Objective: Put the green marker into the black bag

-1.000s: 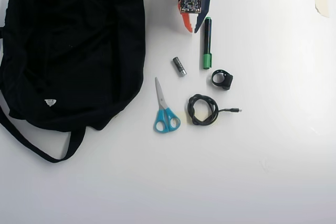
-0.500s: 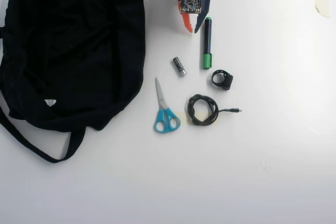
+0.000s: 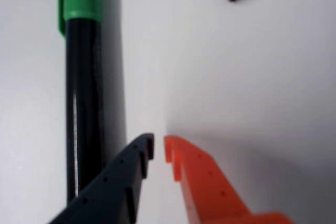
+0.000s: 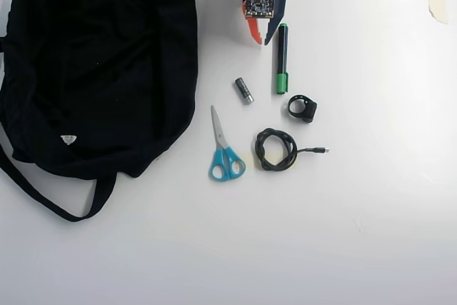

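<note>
Two-finger gripper point(image 3: 158, 148) nearly closed, narrow gap, holding nothing; just beside it, one black-barrelled green-capped marker point(image 3: 81, 77). Farther off: one black fabric bag point(image 4: 93, 69).

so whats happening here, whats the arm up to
A small robot arm sits at the top of the table in the overhead view, its gripper nearly closed and holding nothing. The green marker lies on the table right beside it, not yet picked up. The black bag is spread out on the left in that view. Blue scissors, a small grey cylinder, a coiled black cable and a small black ring-shaped piece lie untouched below the gripper.
</note>
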Controlling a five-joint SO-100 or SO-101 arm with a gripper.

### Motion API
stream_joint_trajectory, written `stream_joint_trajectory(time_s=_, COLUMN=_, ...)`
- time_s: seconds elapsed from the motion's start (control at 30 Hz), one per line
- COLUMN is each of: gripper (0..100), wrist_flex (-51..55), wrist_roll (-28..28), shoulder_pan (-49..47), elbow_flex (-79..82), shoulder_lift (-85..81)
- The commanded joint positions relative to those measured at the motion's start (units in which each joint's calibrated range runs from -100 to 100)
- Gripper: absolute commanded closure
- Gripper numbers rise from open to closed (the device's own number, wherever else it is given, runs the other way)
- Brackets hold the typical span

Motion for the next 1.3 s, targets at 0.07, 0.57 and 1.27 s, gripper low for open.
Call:
stream_joint_trajectory(time_s=0.07, gripper=98, wrist_flex=-0.1, wrist_roll=0.0, shoulder_pan=-0.2, elbow_flex=1.4, shoulder_lift=-0.7)
stream_joint_trajectory(time_s=0.57, gripper=98, wrist_flex=-0.1, wrist_roll=0.0, shoulder_pan=-0.1, elbow_flex=1.4, shoulder_lift=-0.7)
stream_joint_trajectory(time_s=1.27, gripper=98, wrist_flex=-15.5, wrist_roll=-0.4, shoulder_pan=-0.8, elbow_flex=-1.0, shoulder_lift=-0.6)
